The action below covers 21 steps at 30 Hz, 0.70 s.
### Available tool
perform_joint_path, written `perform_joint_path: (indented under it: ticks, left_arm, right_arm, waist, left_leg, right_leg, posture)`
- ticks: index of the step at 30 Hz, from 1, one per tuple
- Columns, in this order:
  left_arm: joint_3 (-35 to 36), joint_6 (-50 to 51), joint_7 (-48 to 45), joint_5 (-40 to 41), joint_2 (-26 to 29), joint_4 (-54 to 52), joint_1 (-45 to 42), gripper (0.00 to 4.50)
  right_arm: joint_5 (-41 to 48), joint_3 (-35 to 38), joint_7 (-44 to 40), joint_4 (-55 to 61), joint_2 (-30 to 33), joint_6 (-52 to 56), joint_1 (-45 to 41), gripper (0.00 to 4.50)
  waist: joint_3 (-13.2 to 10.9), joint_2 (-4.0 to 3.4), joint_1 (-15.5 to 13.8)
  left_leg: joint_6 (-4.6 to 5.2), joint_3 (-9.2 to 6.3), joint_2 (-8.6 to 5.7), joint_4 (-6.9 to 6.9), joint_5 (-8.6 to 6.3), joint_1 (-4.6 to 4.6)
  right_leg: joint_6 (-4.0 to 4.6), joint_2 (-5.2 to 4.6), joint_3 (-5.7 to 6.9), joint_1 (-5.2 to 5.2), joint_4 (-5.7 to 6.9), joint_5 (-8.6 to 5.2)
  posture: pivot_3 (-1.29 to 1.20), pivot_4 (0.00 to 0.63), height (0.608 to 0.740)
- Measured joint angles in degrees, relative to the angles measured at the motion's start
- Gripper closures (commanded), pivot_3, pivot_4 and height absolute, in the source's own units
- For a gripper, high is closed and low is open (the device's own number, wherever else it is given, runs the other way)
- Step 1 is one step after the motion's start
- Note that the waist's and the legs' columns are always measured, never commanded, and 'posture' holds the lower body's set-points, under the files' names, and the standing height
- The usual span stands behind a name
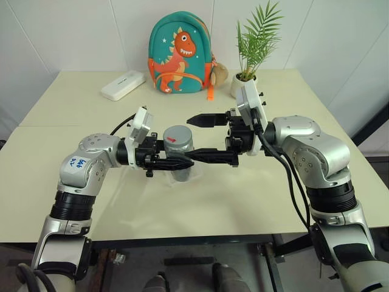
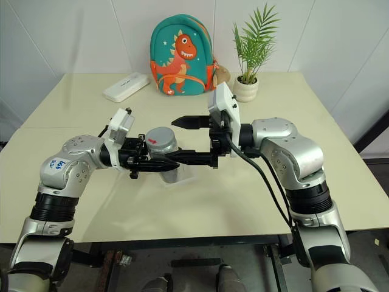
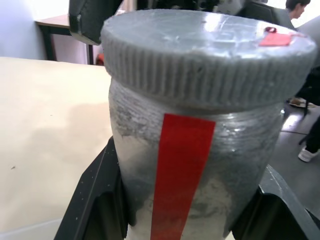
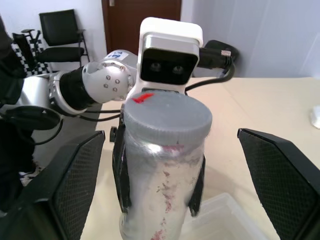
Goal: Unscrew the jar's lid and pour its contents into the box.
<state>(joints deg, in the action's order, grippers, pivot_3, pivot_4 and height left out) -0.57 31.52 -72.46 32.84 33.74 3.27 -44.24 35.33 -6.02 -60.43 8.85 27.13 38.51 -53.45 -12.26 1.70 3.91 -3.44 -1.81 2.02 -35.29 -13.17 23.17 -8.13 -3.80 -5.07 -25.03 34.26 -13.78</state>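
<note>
My left gripper [image 1: 179,160] is shut on the jar [image 1: 179,151] and holds it upright well above the table. The jar [image 3: 200,165] is clear but cloudy, with a red tape strip down its side. The grey lid [image 1: 178,135] with its red mark sits on the jar's neck. My right gripper [image 1: 191,139] is open, one finger [image 4: 70,185] on each side of the lid [image 4: 167,120], apart from it. The clear box [image 4: 225,220] lies on the table right below the jar. The contents show whitish through the cloudy wall.
A dinosaur backpack [image 1: 180,55], a potted plant [image 1: 246,82] and a white oblong case [image 1: 123,85] stand along the table's far side. Bare tabletop [image 1: 231,194] lies between the box and the near edge.
</note>
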Motion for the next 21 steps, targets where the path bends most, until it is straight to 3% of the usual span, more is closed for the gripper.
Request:
perform_joint_path:
  ticks: [12, 21]
  left_arm:
    - [-0.05, -0.91, 1.49, -1.36, -0.02, 0.11, 0.05, 2.52]
    - [-0.05, -1.02, 2.36, -1.51, -0.04, -0.06, 1.32, 2.52]
  right_arm:
    - [-0.43, -0.95, 10.05, 2.16, -7.68, 4.07, -1.88, 0.03]
    - [-3.88, -2.56, 12.56, -0.99, -9.9, 2.56, -2.42, 0.03]
  waist:
    - [0.0, 0.0, -0.01]
    - [0.0, 0.0, -0.03]
  left_leg:
    - [-0.01, 0.0, 0.0, -0.02, 0.02, 0.0]
    - [-0.01, 0.0, 0.01, -0.02, 0.03, 0.03]
  right_leg:
    - [0.14, 0.01, 0.0, -0.17, 0.34, -0.08]
    - [0.17, 0.02, -0.01, -0.22, 0.4, -0.1]
  posture:
    - [0.0, 0.15, 0.74]
    - [0.0, 0.15, 0.74]
